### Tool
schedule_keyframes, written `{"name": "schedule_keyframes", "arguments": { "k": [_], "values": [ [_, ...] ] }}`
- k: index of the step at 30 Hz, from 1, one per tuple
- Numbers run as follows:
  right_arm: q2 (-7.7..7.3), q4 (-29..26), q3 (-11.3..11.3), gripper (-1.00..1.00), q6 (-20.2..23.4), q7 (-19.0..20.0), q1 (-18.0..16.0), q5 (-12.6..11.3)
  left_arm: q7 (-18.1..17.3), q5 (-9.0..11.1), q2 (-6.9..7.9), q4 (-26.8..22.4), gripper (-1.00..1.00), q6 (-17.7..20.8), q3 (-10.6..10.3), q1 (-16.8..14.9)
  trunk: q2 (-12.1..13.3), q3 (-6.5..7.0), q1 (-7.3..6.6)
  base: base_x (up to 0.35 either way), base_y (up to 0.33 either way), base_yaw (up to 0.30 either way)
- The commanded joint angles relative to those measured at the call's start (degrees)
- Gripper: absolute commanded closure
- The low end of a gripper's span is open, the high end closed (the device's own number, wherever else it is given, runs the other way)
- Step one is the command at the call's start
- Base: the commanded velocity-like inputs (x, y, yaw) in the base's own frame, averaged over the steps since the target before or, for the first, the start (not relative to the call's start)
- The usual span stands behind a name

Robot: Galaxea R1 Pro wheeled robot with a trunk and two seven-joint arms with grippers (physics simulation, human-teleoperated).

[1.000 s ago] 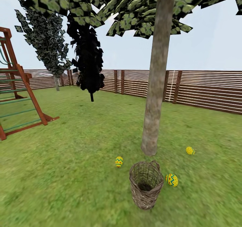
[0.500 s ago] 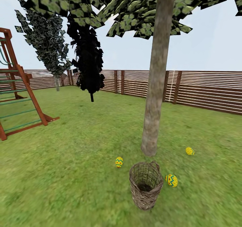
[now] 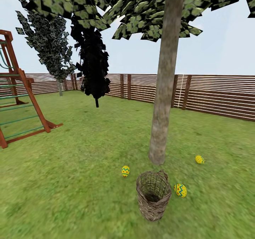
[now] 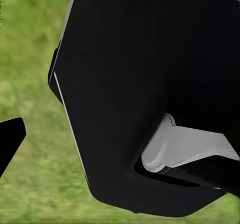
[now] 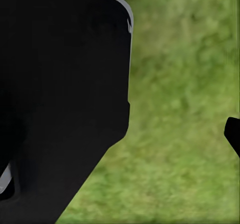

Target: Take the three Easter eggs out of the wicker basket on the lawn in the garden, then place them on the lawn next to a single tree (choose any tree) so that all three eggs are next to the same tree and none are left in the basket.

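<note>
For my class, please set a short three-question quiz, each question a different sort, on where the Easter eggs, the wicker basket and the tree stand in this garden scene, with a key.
1. True or false: an egg lies inside the wicker basket.
2. How many Easter eggs lie on the lawn?
3. Multiple choice: which thing stands closest behind the basket in the head view? A) the wooden climbing frame B) the pale-trunked tree C) the black-leaved tree

Key:
1. False: the part of the inside that shows holds no egg.
2. Three: one egg left of the basket, one right beside it, one further right.
3. B, the tree.
</note>
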Motion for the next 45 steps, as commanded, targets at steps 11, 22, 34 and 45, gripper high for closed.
{"name": "schedule_keyframes", "arguments": {
  "k": [11, 22, 34, 45],
  "values": [
    [0.24, 0.2, 0.5, -1.00, -0.3, 0.0, 0.0, -0.6, -0.3, 0.3, -0.28, 0.1, -1.00, -0.1, 0.3, 0.0, 4.4, 1.91, -2.40, 0.000, 0.000, 0.000],
    [0.18, 0.3, 0.4, -1.00, -0.1, 0.0, 1.3, -0.6, -0.3, 0.3, -0.79, 0.1, -1.00, -0.2, 0.3, 3.4, 8.8, 3.89, -4.82, 0.000, 0.000, 0.000],
    [0.06, 0.0, 0.3, -1.00, 0.3, 0.3, 1.4, -0.6, -0.3, -5.6, -1.00, 0.0, -1.00, -0.2, 0.3, 3.5, 13.6, 6.04, -7.46, 0.000, 0.000, 0.000],
    [-1.51, -0.4, 0.0, -1.00, 0.0, 0.1, 1.4, -0.9, -0.2, -5.9, -0.77, -0.1, -1.00, -0.2, 0.3, 3.5, 14.0, 6.22, -7.68, 0.000, 0.000, 0.000]
  ]
}}
